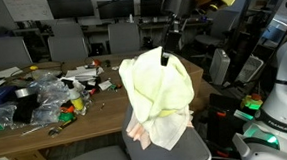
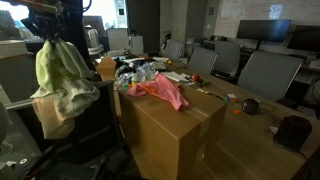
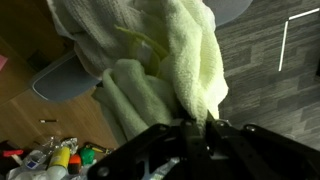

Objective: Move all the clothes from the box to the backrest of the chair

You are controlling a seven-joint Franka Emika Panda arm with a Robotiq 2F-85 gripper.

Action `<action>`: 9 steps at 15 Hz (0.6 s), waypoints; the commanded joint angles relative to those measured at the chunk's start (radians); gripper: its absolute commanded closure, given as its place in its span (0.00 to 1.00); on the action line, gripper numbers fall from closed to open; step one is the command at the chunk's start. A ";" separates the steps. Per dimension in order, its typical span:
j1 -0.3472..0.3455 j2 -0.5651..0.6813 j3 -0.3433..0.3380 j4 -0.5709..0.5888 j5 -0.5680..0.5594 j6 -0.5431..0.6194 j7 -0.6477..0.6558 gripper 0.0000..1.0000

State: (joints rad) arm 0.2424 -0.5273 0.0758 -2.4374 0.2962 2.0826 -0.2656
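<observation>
Green-yellow folds fill my wrist view: the pale yellow-green garment (image 3: 170,60) is pinched tight in my hand (image 3: 196,126), jaws clamped on its fabric. In both exterior views it hangs draped over the backrest of the chair (image 1: 183,150), with my hand up at its top edge. Low down, a bit of the peach-orange garment (image 1: 137,134) peeks out beneath it. Over on the box (image 2: 170,135), 1 pink-red garment (image 2: 160,92) lies sprawled across the top. Beside the chair, the wooden desk (image 1: 47,136) carries crumpled clear plastic bags (image 1: 49,94).
</observation>
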 commanded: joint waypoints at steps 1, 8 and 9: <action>-0.018 0.054 0.016 0.003 -0.017 0.042 0.059 0.97; -0.096 0.112 0.000 -0.011 -0.085 0.090 0.164 0.97; -0.111 0.116 -0.003 -0.015 -0.096 0.098 0.179 0.97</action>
State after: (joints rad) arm 0.1690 -0.4174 0.0745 -2.4465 0.2353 2.1434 -0.1393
